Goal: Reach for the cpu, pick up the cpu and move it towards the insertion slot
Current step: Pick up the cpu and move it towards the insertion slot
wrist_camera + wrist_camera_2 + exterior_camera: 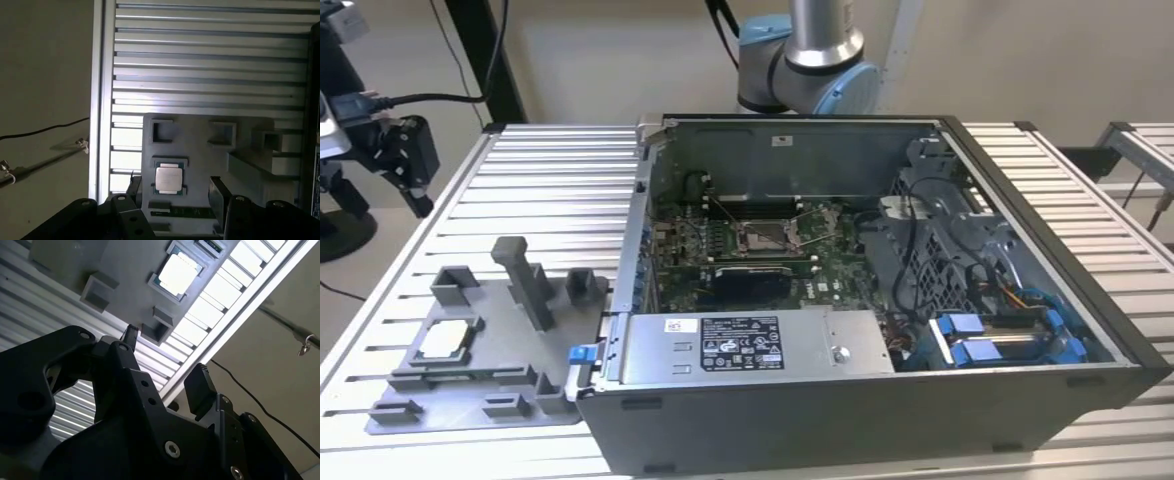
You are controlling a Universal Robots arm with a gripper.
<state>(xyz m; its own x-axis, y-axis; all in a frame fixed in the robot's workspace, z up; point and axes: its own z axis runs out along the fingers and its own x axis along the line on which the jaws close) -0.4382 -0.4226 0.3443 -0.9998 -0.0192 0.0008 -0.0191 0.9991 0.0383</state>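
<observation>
Exterior view: cpu [443, 340] lies flat in a square recess of the grey plastic fixture tray [480, 405]. The tray sits on the ribbed aluminium table [547, 190], just beside the open computer case [1067, 340], on the exterior view's left. The cpu face is pale silver-white, smooth and square.

The insertion slot [767, 235] sits on the green motherboard [834, 285] inside the case. It has a shiny metal frame, a dark centre and a thin wire lever alongside. The cpu and the slot are well apart.

The power supply [841, 345] is a bare sheet-metal box. It carries a black-and-white printed label [740, 343] and a small white sticker; the print is not legible.

First wrist view: the gripper [176, 187] is matt black with screw heads showing. Its two fingers are spread apart with nothing between them, clear of the cpu. The cpu is seen past the fingertips, framed by a dark green border in its recess. The tray has raised hollow square blocks and one long slanted bar. A thin black cable [45, 131] lies on the pale floor beyond the table edge.
</observation>
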